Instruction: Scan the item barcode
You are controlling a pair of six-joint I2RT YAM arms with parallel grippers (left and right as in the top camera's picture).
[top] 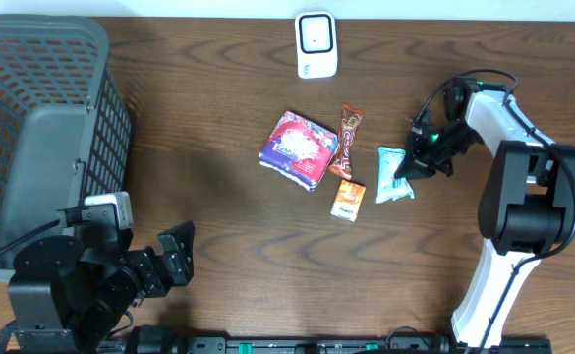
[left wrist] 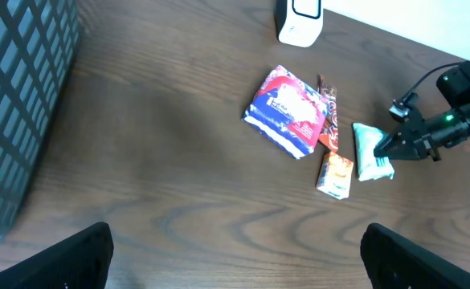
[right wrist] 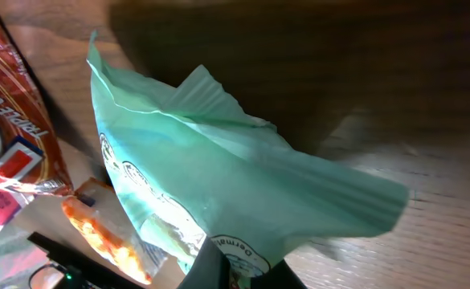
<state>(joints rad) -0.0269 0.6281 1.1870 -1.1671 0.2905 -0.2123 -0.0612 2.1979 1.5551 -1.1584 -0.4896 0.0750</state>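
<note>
Mint-green packet [top: 395,175] lies on the surface [top: 218,88], right of centre. It is the rightmost of the four-item cluster, just beside the orange sachet [top: 347,200] and near the brown candy bar [top: 348,141]. Right gripper [top: 412,165] is at its right edge with the jaws fully closed. The wrist view shows them pinching the film near the packet's end. It's a thin bite, so I'd rate the hold marginal.

Doing the step well:
- Lift straight up first so you don't drag the sachet or bar along.
- The film looks limp, so expect droop and swing; move slowly.
- Carry it far and left to the white scanner [top: 316,44] at the far edge.
- No barcode shows on the upper face, so it's probably underneath. Roll the wrist to present that face flat and unwrinkled to the scanner.
- If it slips, set it down and regrip deeper.

Left gripper [top: 177,254] sits near-left by the grey basket [top: 41,39], jaws wide open, holding nothing.

Readable text:
- Packet: round printed seal with "Dermat…", cut off.
- Bar: "TRIPLE C…" in the right wrist view.
- Purple-red pack [top: 297,147]: print too small to read.
</note>
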